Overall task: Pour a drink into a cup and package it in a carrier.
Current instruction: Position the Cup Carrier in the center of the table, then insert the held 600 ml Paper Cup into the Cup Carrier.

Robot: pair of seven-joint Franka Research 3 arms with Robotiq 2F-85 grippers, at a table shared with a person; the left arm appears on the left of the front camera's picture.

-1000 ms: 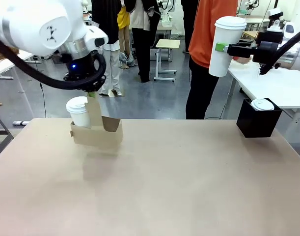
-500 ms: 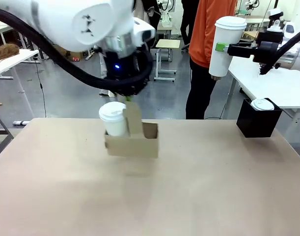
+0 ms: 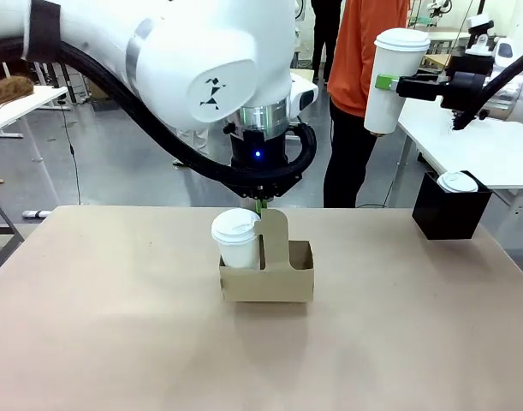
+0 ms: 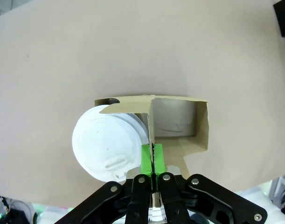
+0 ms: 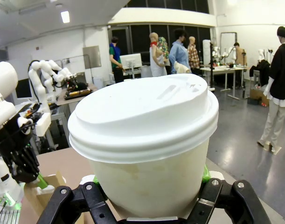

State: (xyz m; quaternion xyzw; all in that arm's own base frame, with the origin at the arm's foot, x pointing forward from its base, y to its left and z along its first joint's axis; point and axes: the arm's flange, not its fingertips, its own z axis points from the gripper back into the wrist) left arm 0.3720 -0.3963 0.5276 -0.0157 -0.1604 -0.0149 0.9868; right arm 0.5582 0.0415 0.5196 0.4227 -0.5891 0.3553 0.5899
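The brown cardboard carrier (image 3: 270, 278) is at the table's middle, with a lidded white cup (image 3: 237, 235) in its left pocket and its right pocket empty. My left gripper (image 3: 261, 205) is shut on the carrier's upright handle tab. Whether the carrier rests on the table or hangs just above it, I cannot tell. From above, the left wrist view shows the carrier (image 4: 179, 121), the cup's lid (image 4: 107, 147) and my left gripper (image 4: 152, 161) pinching the tab. High at the right, my right gripper (image 3: 385, 83) is shut on a second lidded cup (image 3: 394, 73), (image 5: 147, 140). The drink is hidden.
A black box (image 3: 449, 210) with a white lid (image 3: 458, 181) lying on top stands at the table's far right edge. A person in an orange top (image 3: 364, 51) stands behind the far side. Bare tabletop (image 3: 115, 325) spreads left and in front of the carrier.
My left arm has carried the carrier and its cup from the table's far left to the middle. The right arm and its cup have stayed still.
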